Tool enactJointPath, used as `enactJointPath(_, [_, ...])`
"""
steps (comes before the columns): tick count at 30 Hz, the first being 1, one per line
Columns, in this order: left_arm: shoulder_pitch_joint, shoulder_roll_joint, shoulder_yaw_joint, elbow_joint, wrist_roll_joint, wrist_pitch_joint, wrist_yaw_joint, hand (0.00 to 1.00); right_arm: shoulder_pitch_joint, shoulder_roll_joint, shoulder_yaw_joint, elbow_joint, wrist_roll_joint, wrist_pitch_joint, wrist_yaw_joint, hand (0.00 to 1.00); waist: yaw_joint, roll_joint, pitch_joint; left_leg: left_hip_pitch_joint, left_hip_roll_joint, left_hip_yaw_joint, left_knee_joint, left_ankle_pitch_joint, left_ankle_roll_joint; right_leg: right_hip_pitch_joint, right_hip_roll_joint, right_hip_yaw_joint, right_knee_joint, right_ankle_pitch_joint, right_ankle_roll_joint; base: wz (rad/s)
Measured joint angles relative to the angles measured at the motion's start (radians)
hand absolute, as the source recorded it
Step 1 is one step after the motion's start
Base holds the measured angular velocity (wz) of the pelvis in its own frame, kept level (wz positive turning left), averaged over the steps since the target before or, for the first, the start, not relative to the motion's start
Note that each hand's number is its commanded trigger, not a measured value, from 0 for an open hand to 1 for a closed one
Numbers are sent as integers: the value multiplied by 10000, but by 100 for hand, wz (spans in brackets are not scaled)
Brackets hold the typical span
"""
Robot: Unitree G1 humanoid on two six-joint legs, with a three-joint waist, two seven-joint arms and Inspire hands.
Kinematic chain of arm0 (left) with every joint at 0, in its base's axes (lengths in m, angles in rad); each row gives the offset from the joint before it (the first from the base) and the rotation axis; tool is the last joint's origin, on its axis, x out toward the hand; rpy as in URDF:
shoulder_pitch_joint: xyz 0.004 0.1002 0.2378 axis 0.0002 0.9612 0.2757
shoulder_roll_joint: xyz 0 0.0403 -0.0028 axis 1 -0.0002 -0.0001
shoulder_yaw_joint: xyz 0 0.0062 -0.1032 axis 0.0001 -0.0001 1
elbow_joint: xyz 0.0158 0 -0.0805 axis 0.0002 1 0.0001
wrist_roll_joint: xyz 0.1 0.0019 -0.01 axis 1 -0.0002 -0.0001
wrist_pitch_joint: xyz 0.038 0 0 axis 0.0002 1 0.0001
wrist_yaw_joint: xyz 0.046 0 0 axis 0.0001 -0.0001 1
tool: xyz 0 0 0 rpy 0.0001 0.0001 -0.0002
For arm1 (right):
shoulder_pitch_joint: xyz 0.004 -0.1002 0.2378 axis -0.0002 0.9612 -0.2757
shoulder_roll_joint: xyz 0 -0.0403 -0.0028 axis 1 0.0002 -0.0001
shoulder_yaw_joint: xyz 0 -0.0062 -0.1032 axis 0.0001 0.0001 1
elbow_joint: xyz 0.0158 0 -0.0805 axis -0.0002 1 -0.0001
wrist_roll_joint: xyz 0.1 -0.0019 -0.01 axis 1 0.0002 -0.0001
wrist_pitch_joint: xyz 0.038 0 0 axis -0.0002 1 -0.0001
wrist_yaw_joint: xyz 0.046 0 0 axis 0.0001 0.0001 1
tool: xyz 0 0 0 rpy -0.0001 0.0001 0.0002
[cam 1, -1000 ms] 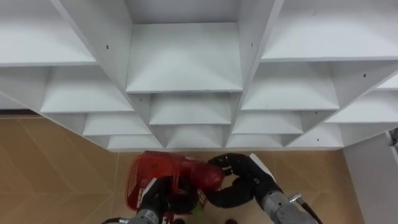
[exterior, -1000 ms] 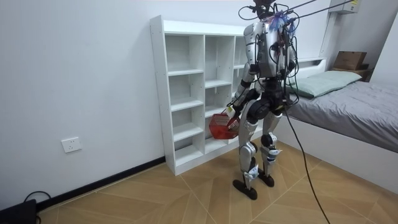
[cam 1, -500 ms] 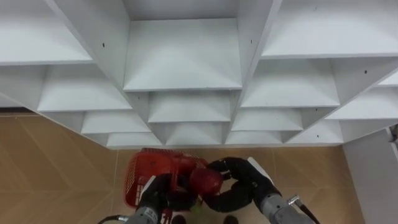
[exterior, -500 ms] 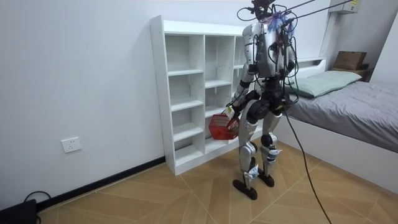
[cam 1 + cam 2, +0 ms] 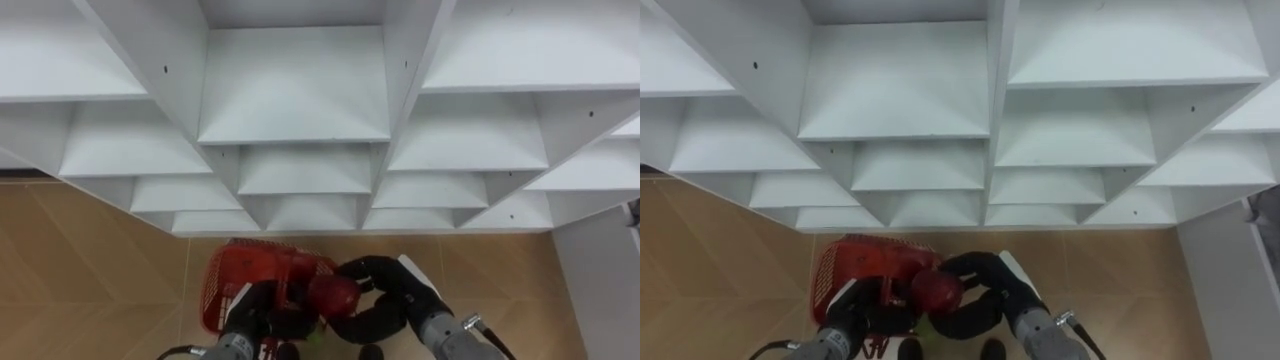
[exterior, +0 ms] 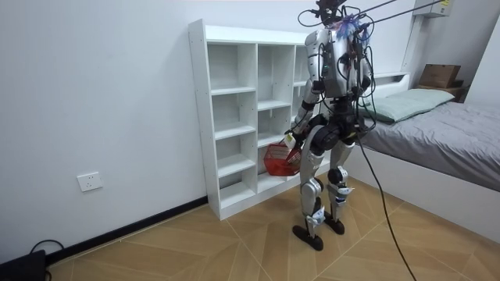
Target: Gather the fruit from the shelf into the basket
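Between both hands, a red fruit (image 5: 333, 295) sits clasped in the right hand (image 5: 388, 297), at the rim of the basket (image 5: 245, 272) gripped by the left hand (image 5: 262, 312). Advice: move the fruit over the opening, lower it inside, then uncurl; hold the basket level.

Red fruit (image 5: 333, 295) slightly lower, nearer.

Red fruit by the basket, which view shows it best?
Left eye view: the red fruit sits in the right hand by the basket. Right eye view shows the same; in the room view it's too small.
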Motion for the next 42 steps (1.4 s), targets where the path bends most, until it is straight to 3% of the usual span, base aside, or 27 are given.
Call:
enactJointPath(1, [2,-8,-20,0,-1,0,0,100,0,1,4,0,-1,0,0,38,1,-2,-1,0,-2,5,0,0,0,0,0,0,1,1,0,0])
enactJointPath(2, [3,-18,-67,-17,-4,0,-1,100,1,26,5,0,1,0,1,0,-12,-8,-3,1,-5,6,0,0,0,0,2,0,-2,3,-3,0])
enactJointPath(35, [98,-195,-526,-166,-4,-15,-216,100,253,96,24,68,-217,58,418,0,28,4,-19,21,1,75,55,0,0,15,17,20,-10,28,-24,0])
enactJointPath(42, [83,-301,-646,-166,-20,-16,-212,100,302,271,100,74,-198,58,416,0,22,49,-16,15,15,74,144,0,0,47,19,5,16,42,-39,0])
